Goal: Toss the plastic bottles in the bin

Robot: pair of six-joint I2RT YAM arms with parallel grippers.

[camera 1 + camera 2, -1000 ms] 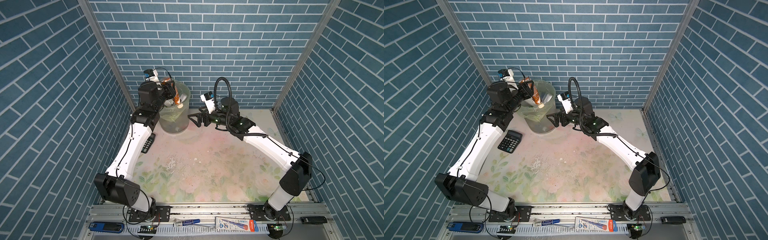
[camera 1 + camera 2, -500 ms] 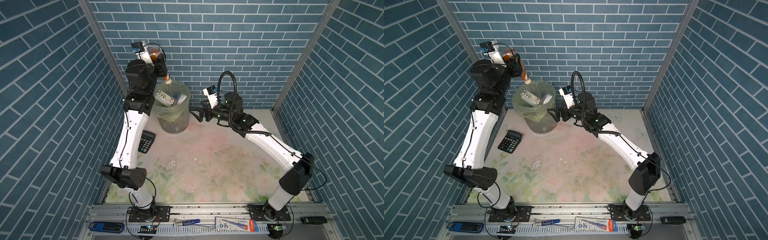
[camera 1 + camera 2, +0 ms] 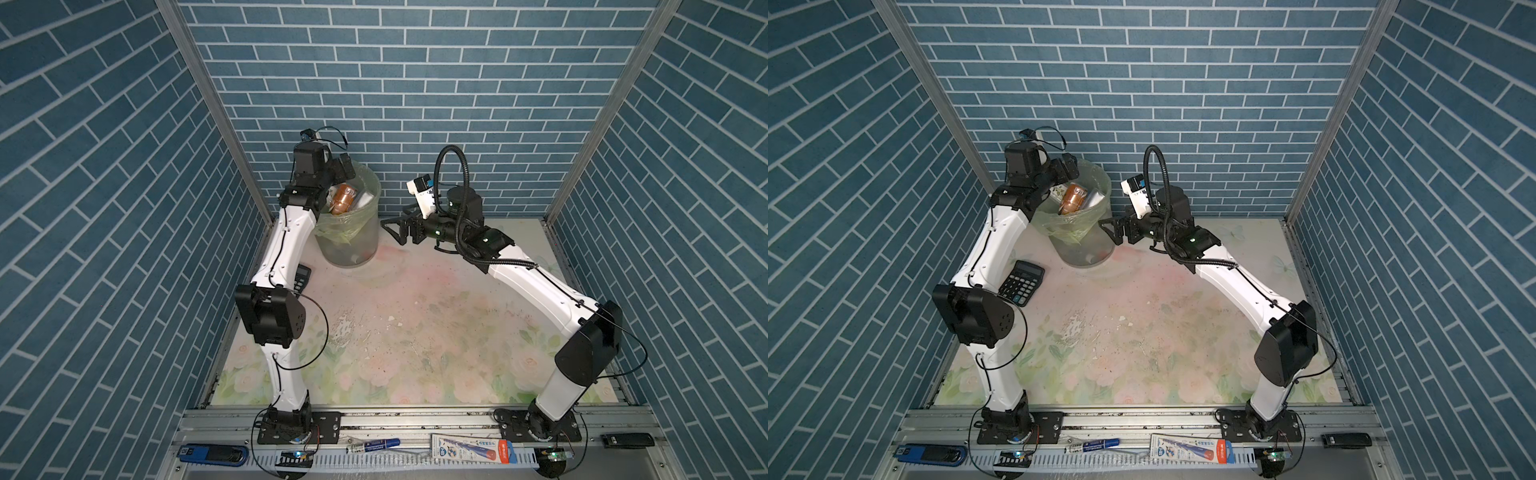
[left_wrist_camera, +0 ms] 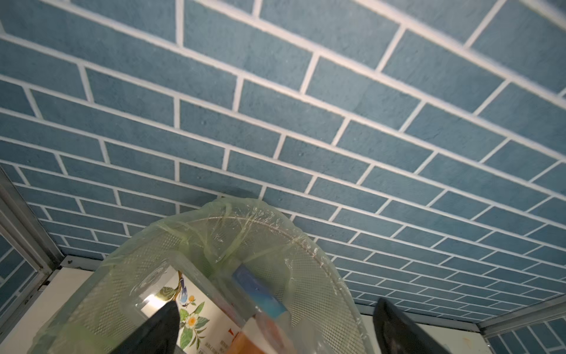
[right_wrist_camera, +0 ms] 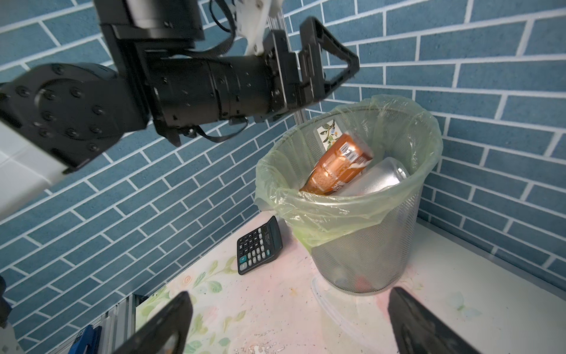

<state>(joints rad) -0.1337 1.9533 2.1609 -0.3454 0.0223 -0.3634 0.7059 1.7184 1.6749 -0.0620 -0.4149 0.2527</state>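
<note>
Dropped brown bottle (image 3: 343, 198) sits in bin (image 3: 354, 249) on floral tabletop (image 3: 415, 332); left claw (image 3: 345, 166), right claw (image 3: 400, 231) spread.

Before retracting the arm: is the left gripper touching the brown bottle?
Apart. The right wrist view shows the open left gripper above the bin, with bare wall between it and the brown bottle resting inside.

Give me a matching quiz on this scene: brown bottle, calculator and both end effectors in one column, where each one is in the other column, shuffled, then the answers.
1. brown bottle
2. calculator
3. left end effector
4. right end effector

A. open, over the table, pointing at the bin
B. lying inside the bin
C. open, up by the bin's rim
D. on the table beside the bin

Pairs: 1-B, 2-D, 3-C, 4-A
</note>
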